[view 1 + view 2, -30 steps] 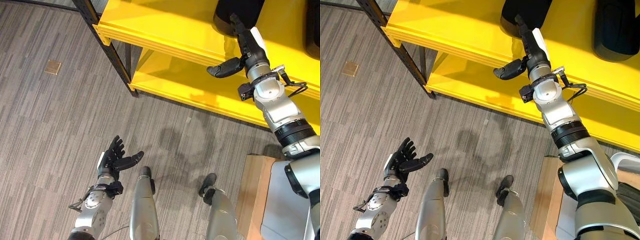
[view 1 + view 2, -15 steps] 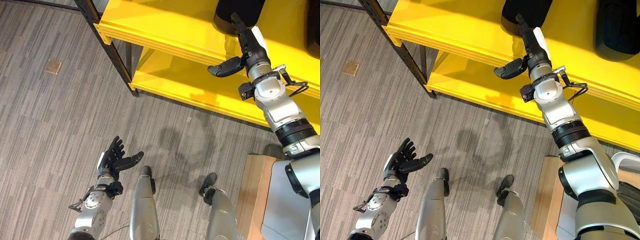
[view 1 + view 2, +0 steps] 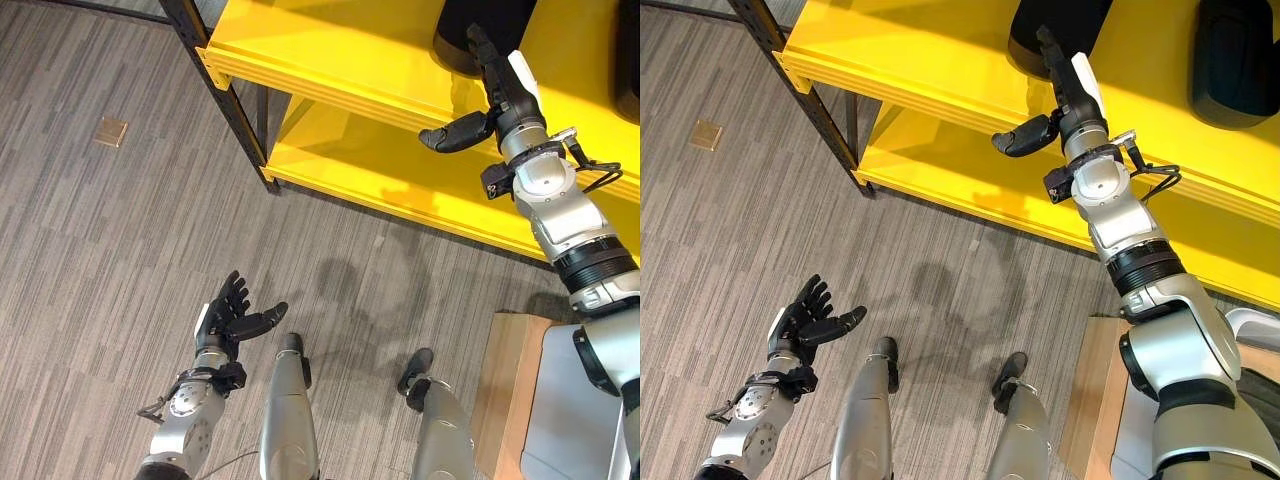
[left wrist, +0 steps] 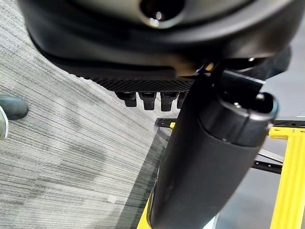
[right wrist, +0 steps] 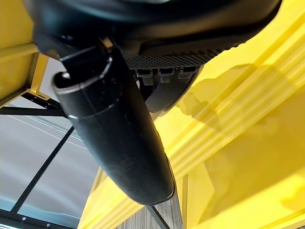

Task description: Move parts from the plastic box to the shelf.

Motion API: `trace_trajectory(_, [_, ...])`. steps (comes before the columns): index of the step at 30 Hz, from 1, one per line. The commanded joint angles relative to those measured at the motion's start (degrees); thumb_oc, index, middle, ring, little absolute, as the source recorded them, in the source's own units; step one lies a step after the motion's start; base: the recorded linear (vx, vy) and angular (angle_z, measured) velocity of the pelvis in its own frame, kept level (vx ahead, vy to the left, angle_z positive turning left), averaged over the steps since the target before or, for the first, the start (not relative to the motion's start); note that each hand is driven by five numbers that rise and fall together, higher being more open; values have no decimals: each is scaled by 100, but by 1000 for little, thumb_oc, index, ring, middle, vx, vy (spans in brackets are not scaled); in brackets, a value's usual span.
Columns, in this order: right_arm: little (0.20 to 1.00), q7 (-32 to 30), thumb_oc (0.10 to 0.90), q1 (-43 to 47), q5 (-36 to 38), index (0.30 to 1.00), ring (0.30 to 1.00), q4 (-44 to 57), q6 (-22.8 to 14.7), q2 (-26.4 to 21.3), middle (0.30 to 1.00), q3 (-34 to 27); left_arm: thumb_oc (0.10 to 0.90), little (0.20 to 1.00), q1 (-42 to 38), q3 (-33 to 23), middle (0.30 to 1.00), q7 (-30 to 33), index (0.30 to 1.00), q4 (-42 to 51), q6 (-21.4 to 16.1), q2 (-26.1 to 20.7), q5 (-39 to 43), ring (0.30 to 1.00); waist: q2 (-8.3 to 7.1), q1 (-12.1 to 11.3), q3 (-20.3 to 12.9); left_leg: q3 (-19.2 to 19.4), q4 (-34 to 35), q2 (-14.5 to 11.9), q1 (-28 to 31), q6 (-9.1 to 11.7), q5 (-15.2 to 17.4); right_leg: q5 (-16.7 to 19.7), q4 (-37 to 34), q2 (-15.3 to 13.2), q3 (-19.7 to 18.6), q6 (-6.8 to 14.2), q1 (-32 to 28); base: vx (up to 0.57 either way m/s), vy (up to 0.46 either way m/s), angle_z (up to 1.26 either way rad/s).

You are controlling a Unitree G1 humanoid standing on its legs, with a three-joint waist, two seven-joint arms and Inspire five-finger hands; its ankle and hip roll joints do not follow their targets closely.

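My right hand (image 3: 497, 85) is open, fingertips at the black part (image 3: 480, 25) on the yellow shelf (image 3: 330, 60). Next I pull away.

My left hand (image 3: 228, 312) is open, empty.

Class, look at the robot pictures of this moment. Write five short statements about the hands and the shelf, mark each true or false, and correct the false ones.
1. The right hand reaches over the yellow shelf. True.
2. The left hand holds a part. False: it is open and holds nothing, low over the carpet.
3. A dark part stands on the top board by the right hand's fingers. True.
4. The right hand's thumb is folded against its palm. False: it sticks out sideways, clear of the part.
5. The shelf has one board. False: a lower yellow board shows under the top one.
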State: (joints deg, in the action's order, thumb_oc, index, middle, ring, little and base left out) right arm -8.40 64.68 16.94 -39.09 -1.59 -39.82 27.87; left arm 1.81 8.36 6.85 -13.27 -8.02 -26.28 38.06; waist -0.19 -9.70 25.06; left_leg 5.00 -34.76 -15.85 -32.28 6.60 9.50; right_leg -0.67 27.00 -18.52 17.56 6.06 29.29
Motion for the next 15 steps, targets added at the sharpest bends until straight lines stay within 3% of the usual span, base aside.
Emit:
trace_trajectory(1, [1000, -275, 900, 598, 41, 1000, 1000, 37, -477, -161, 1000, -436, 900, 1000, 71, -49, 1000, -117, 1000, 263, -513, -533, 89, 1000, -239, -85, -514, -478, 187, -106, -383, 168, -385, -323, 185, -121, -267, 461, -839, 0, 0, 0])
trace_trajectory(4, [1000, -279, 900, 612, 61, 1000, 1000, -26, -477, -146, 1000, -430, 900, 1000, 50, -44, 1000, -122, 1000, 239, -516, -547, 81, 1000, -248, -85, -544, -485, 186, -98, -369, 168, -379, -326, 179, -116, -256, 463, -855, -27, 6, 0])
trace_trajectory(5, [1000, -273, 900, 610, 53, 1000, 1000, -52, -472, -136, 1000, -439, 900, 1000, 29, -31, 1000, -131, 1000, 221, -511, -540, 75, 1000, -256, -75, -561, -472, 251, -76, -417, 109, -547, -190, 110, -117, -227, 420, -824, -83, 15, 0])
trace_trajectory(15, [1000, -233, 900, 555, 73, 1000, 1000, -57, -514, -75, 1000, -477, 900, 1000, -126, 59, 1000, -228, 1000, 155, -539, -596, 111, 1000, -358, -73, -776, -495, 344, -74, -197, 130, -545, -189, -10, -96, -180, 457, -1100, -8, -3, 0])
